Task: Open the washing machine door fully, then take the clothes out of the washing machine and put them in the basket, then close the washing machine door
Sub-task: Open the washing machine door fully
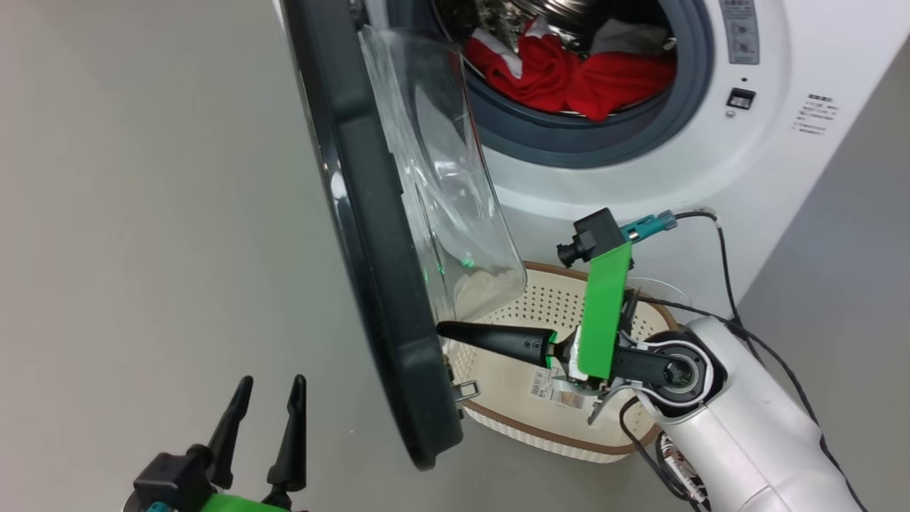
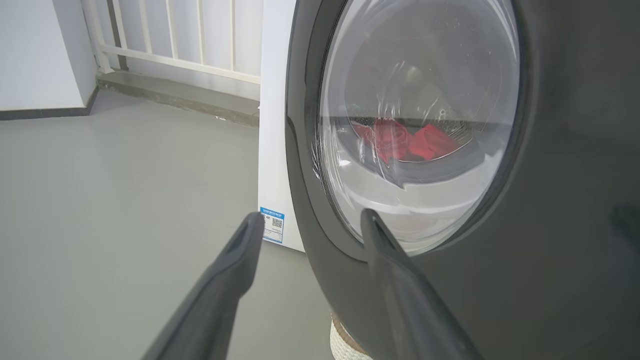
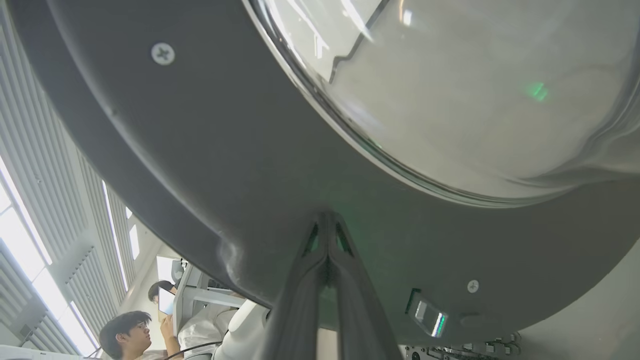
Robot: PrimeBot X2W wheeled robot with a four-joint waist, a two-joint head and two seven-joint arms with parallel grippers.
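Note:
The washing machine (image 1: pixel 768 156) stands at the upper right. The washing machine door (image 1: pixel 370 235) stands partly open and edge-on, its glass bowl (image 1: pixel 448 178) bulging right. Red and white clothes (image 1: pixel 569 75) lie in the drum; they also show through the door glass as clothes (image 2: pixel 410 142). The basket (image 1: pixel 519 427) sits on the floor below the door, with no clothes in it. My right gripper (image 1: pixel 442 328) is shut, its tips against the inner side of the door rim (image 3: pixel 200 150), as the right gripper (image 3: pixel 327 217) shows close up. My left gripper (image 1: pixel 266 398) is open on the door's outer side, apart from it, holding nothing.
Grey floor (image 1: pixel 142 213) spreads left of the door. A white railing (image 2: pixel 175 45) and low step run behind the machine. The door latch (image 3: pixel 427 315) sticks out near my right fingers. Two people (image 3: pixel 125 330) sit far behind the door. My right arm's cables (image 1: pixel 739 313) hang over the basket.

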